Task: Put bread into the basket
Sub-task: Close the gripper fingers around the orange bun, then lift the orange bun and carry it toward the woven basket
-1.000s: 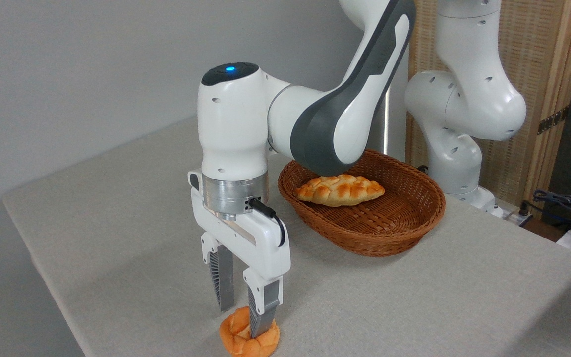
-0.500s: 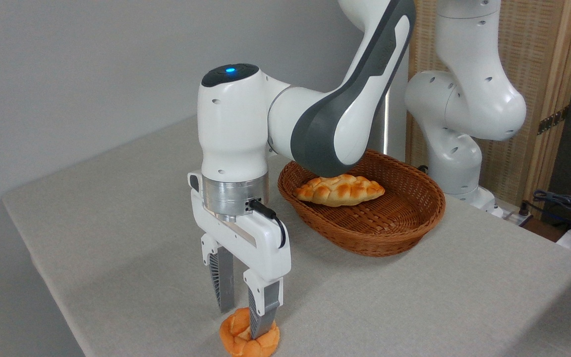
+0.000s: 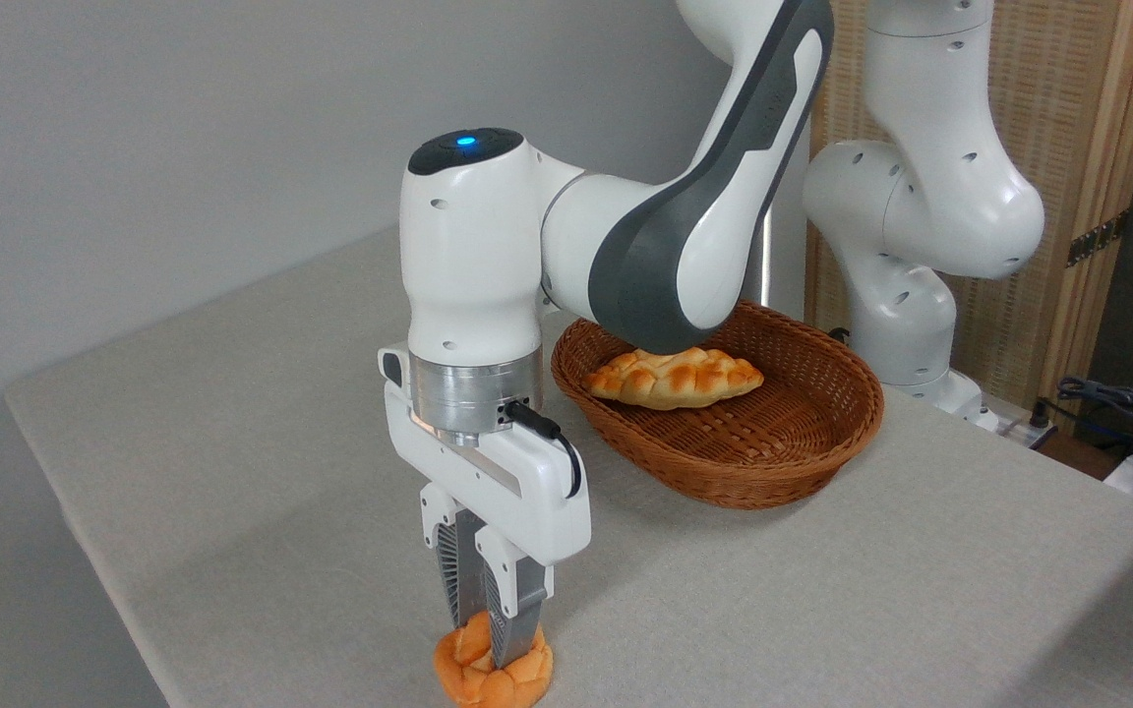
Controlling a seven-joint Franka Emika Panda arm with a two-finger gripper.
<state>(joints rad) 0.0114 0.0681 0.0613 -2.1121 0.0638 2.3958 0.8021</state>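
Note:
The bread (image 3: pixel 507 678), a small orange-golden knotted bun, sits on the table near its front edge. My gripper (image 3: pixel 490 641) points straight down on it, with the two fingers drawn close together and pinching the bun's top lobes. The bun rests on the cloth. The basket (image 3: pixel 753 472), oval brown wicker, stands behind and to the right, partly hidden by my arm's elbow.
A paler braided loaf (image 3: pixel 675 379) lies inside the basket. The arm's white base column (image 3: pixel 906 324) rises behind the basket, with a wicker screen (image 3: pixel 1068 147) beyond. Cables (image 3: pixel 1117 403) lie at the right edge. The table's front-left edge (image 3: pixel 114 590) runs close to the bun.
The fingers, earlier spread wide on either side of the bun, have closed in on its top. The wrist has shifted slightly right and down.

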